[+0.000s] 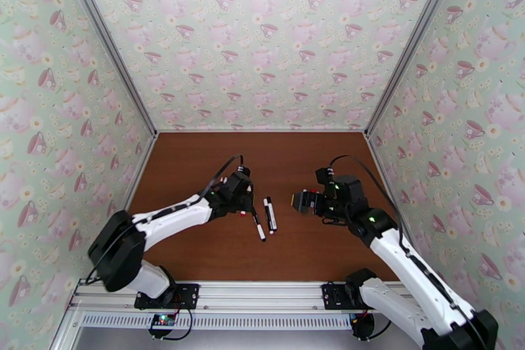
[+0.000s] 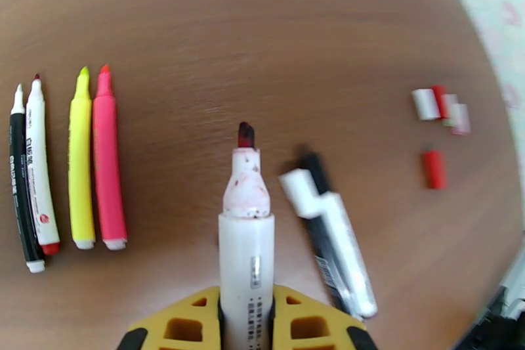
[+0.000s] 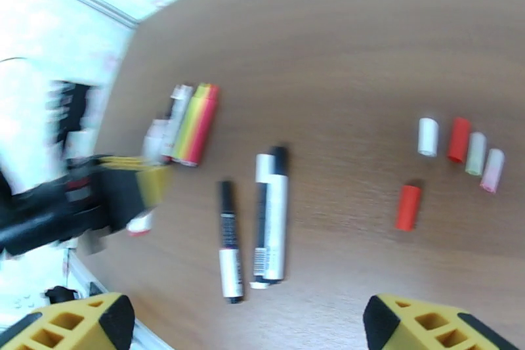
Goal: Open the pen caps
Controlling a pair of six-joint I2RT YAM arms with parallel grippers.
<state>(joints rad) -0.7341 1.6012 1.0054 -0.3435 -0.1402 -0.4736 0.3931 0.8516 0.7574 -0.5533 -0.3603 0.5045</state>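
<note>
Left tool (image 2: 246,322) grips an uncapped white marker (image 2: 246,240); right tool (image 3: 246,326) gapes wide, 1 red cap (image 3: 407,207) just ahead on the counter (image 3: 367,49).

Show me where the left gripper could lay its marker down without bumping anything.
Bare wood between the pink highlighter and the red-tipped marker in the left gripper; more between the black-and-white markers and the loose caps; also the table strip by the back wall. Crowded: the four uncapped pens side by side, and around the loose caps.
</note>
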